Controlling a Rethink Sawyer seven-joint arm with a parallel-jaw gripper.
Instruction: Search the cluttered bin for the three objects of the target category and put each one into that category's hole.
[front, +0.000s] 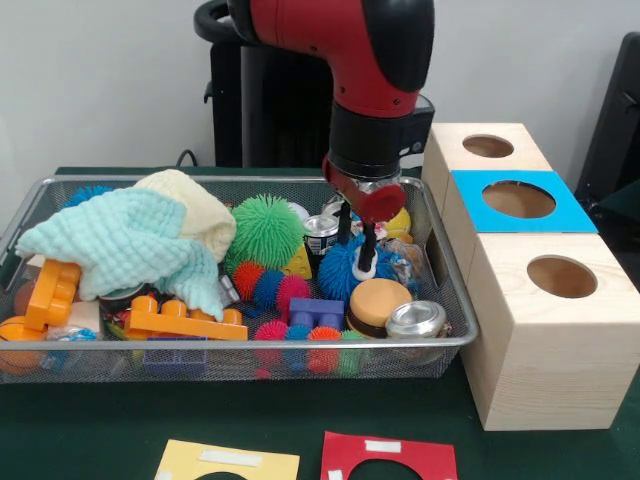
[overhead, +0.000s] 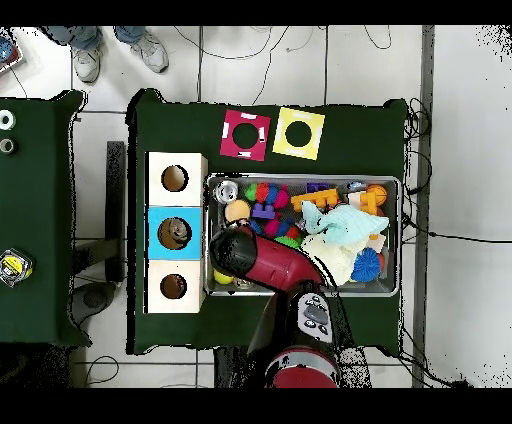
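Note:
My gripper (front: 357, 247) hangs inside the wire bin (front: 452, 300), right of centre, fingers pointing down and open with nothing between them. Its tips are just over a blue spiky ball (front: 341, 275). A green spiky ball (front: 265, 230) lies to the left, and small red, blue and pink spiky balls (front: 268, 285) sit in front of it. A toy burger (front: 378, 302), a silver can (front: 415, 320) and a printed can (front: 320, 234) surround the gripper. In the overhead view the red arm (overhead: 262, 258) covers the gripper.
Three wooden boxes with round holes stand beside the bin; the middle box (front: 518, 199) carries a blue card. A mint and cream cloth (front: 140, 240) covers the bin's left part, beside orange blocks (front: 52, 292). Red (overhead: 245, 134) and yellow (overhead: 298, 132) cards lie on the table.

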